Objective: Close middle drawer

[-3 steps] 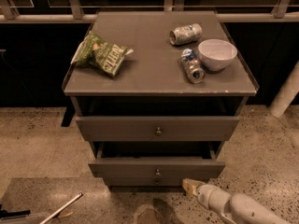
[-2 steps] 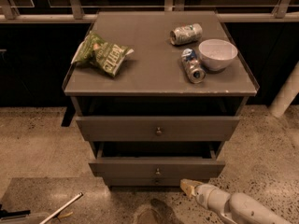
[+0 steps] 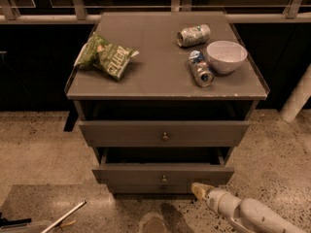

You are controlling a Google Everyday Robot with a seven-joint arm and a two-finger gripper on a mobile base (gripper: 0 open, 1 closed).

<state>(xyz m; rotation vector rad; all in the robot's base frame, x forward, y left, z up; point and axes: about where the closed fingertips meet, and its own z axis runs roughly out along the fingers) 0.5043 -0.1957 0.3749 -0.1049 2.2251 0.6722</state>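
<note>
Although the arm (image 3: 248,215) fills the lower right corner, only the tan tip of the hand (image 3: 198,190) shows, low in front of the cabinet. Whether the hand is apart or together: cannot tell. It holds nothing that I can see.

Middle drawer (image 3: 141,173): second grey front down, pulled out from the cabinet, with a dark gap open behind its top edge. Its small round knob (image 3: 164,178) sits at the centre of the front.

Hand relative to drawer: the tip lies just below the bottom edge of the drawer front, toward its right end, to the right of and lower than the knob. Contact with the front: cannot tell. The tip points up and left toward the front.

Top drawer (image 3: 121,132): taller front, also standing out from the cabinet. Bottom drawer (image 3: 141,189): slim front, directly under the middle one, level with the hand.

Desk (image 3: 155,76) carries:
- green chip bag (image 3: 107,57), left side
- one can (image 3: 193,35) on its side, back right
- second can (image 3: 201,68) on its side, just beside the white bowl (image 3: 226,56)

Floor: a pale stick (image 3: 68,215) lies at lower left.
</note>
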